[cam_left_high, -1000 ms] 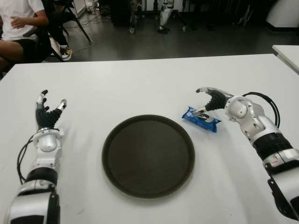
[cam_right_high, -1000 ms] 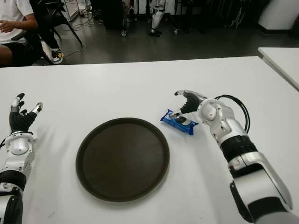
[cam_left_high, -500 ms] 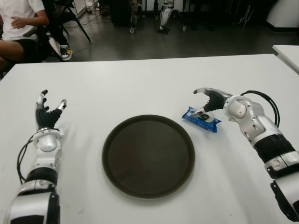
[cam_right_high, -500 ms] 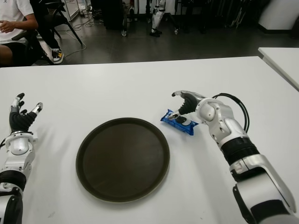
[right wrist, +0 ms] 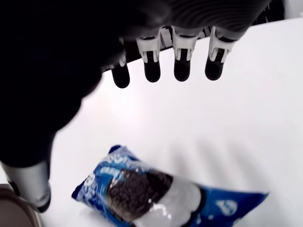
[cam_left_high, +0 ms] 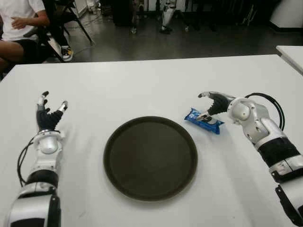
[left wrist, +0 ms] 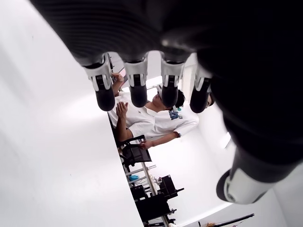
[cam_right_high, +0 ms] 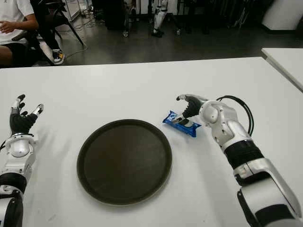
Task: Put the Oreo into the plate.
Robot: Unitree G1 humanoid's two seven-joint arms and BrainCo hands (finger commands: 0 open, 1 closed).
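Note:
A blue Oreo pack [cam_left_high: 203,121] lies flat on the white table [cam_left_high: 142,85], just right of a round dark brown plate [cam_left_high: 150,157]. My right hand [cam_left_high: 211,104] hovers over the pack's far end, fingers spread and holding nothing. In the right wrist view the pack [right wrist: 156,191] lies below my fingertips [right wrist: 152,71], apart from them, with the thumb beside its edge. The plate holds nothing. My left hand [cam_left_high: 48,113] shows far left of the plate, fingers spread and pointing up.
A seated person [cam_left_high: 19,28] and chairs are beyond the table's far left corner. A second white table [cam_left_high: 291,54] stands at the far right. Black cable [cam_left_high: 270,101] loops by my right forearm.
The right hand has shifted slightly over the Oreo pack, staying open. The pack and the left hand have not moved.

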